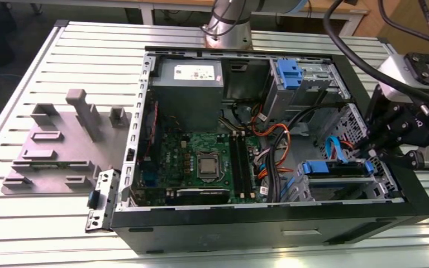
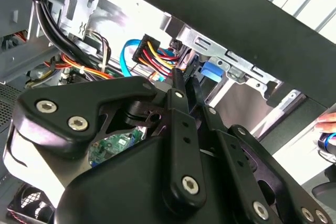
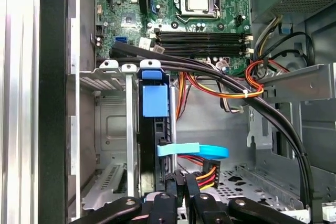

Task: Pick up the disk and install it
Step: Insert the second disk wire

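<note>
In the exterior view, we see the open computer case (image 1: 274, 223) lying on the slatted worktop (image 1: 51, 234), with the tool (image 1: 371, 149) reaching in at the exterior view's right, beside the drive cage. The disk (image 1: 334, 170), in its blue bracket, sits in that cage.

In the second wrist view, the tool (image 2: 184, 80) has its fingers (image 2: 179, 85) drawn together near the coloured power wires (image 2: 157, 56).

In the first wrist view, the disk (image 3: 155, 124) stands edge-on in the cage, the clenched tool (image 3: 181, 179) at its cable end, most likely gripping the cable plug.
</note>
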Robot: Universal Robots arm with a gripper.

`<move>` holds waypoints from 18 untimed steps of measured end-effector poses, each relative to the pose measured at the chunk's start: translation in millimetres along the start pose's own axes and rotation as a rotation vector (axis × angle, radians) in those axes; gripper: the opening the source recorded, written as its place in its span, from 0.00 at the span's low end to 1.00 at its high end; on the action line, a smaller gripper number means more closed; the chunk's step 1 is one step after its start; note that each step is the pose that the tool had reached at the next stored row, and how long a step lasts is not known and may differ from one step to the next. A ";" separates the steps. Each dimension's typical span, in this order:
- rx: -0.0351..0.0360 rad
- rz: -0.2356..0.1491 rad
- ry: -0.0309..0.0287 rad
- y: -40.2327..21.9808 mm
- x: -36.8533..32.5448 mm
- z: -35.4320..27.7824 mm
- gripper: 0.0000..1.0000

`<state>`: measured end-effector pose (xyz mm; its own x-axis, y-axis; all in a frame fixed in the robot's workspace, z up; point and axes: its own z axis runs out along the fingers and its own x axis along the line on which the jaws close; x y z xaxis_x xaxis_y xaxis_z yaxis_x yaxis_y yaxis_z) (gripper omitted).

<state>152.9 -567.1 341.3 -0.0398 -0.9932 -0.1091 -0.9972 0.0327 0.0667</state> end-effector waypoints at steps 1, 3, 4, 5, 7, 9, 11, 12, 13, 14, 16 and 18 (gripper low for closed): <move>0.0003 0.000 -0.0001 0.6 0.5 0.1 0.19; 0.0004 0.000 -0.0002 1.2 2.0 -0.1 0.19; 0.0005 0.000 -0.0002 1.3 3.1 -0.1 0.19; 0.0005 0.000 -0.0002 1.5 4.2 -0.2 0.19; 0.0005 0.000 -0.0003 1.7 6.2 -0.4 0.19; 0.0004 0.000 -0.0001 1.7 8.3 -0.7 0.19; 0.0005 0.000 -0.0003 1.7 10.7 -0.9 0.19; 0.0004 0.000 -0.0001 1.7 11.8 -1.1 0.19; 0.0004 0.000 -0.0001 1.6 12.8 -1.2 0.19; 0.0005 0.000 -0.0001 1.6 13.8 -1.3 0.19; 0.0004 0.000 -0.0001 1.6 15.2 -1.3 0.19; 0.0004 0.000 -0.0003 1.7 15.9 -1.1 0.19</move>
<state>150.7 -582.9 340.7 -0.0398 -0.9932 -0.1095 -0.9973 0.0326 0.0663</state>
